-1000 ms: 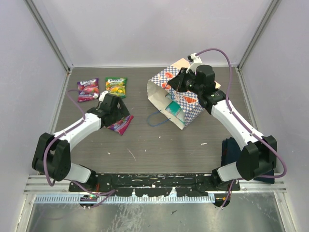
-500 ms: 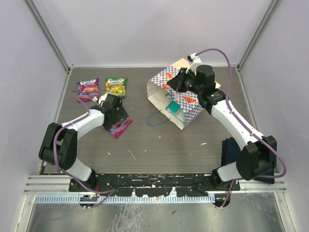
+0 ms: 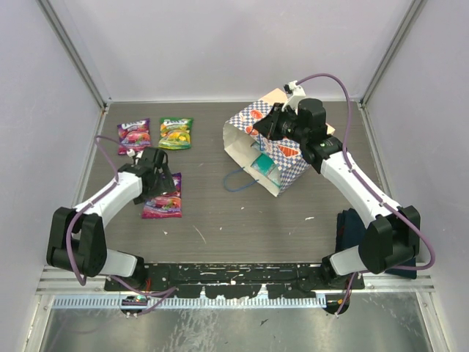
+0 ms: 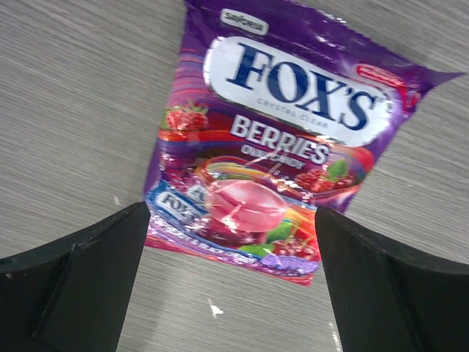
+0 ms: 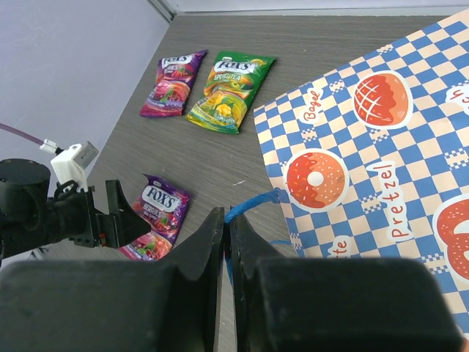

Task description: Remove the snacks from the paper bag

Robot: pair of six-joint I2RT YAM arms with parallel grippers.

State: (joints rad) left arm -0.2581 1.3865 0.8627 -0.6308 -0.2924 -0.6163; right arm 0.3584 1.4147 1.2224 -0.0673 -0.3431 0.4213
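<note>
The paper bag [image 3: 272, 149] hangs tilted with its mouth toward the near left, and teal snacks [image 3: 264, 167] show inside it. My right gripper [image 3: 267, 126] is shut on the bag's blue cord handle [image 5: 258, 200]; in the right wrist view its jaws [image 5: 226, 217] pinch the cord beside the checkered bag [image 5: 366, 139]. Three snacks lie on the table: a purple packet [image 3: 133, 136], a green packet [image 3: 176, 133] and a purple berries packet [image 3: 163, 198]. My left gripper [image 3: 160, 185] is open just above the berries packet [image 4: 278, 139], with both fingers off it.
A second blue cord handle [image 3: 239, 180] trails on the table below the bag's mouth. A dark blue cloth [image 3: 350, 229] lies by the right arm's base. Grey walls close in the left, back and right sides.
My left arm has swung back to the left. The berries packet now lies partly covered, a little further left and squarer to the table edge. The right arm and bag have not moved.
</note>
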